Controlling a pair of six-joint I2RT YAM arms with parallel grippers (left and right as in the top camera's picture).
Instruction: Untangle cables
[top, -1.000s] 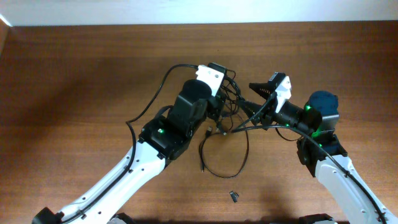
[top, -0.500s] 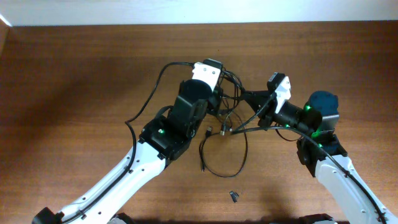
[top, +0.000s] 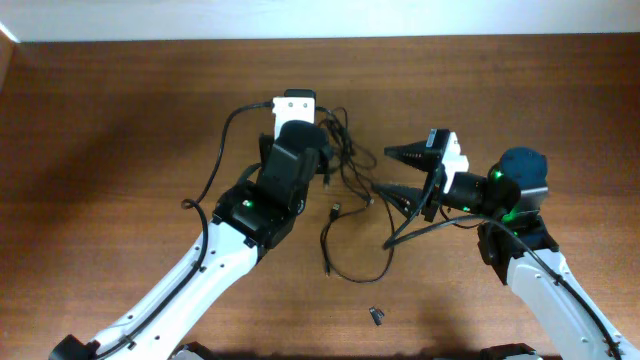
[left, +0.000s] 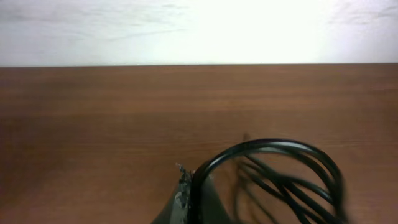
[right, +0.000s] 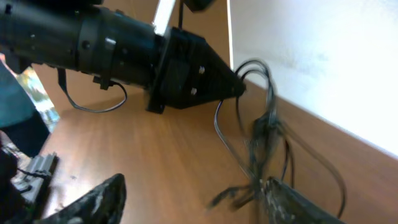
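Here, toward the far middle of the wooden table (top: 120, 120), my left gripper (right: 238, 88) is pinched fully closed on the cables (top: 345, 150). The thin black cords arch out of its tip in a rounded loop and hang in a tangled bunch toward the tabletop. My right gripper (top: 402, 174) sits just to the right of that bunch and points at it. Its two fingers are spread wide with nothing clamped between them. The right wrist view is too blurred for me to tell whether a strand brushes one finger. Below the bunch, one cord trails into a large open loop lying flat between the two arms, with small plug ends resting beside it. A tiny dark clip (top: 376, 316) lies by itself nearer the front edge, well apart from the cords.
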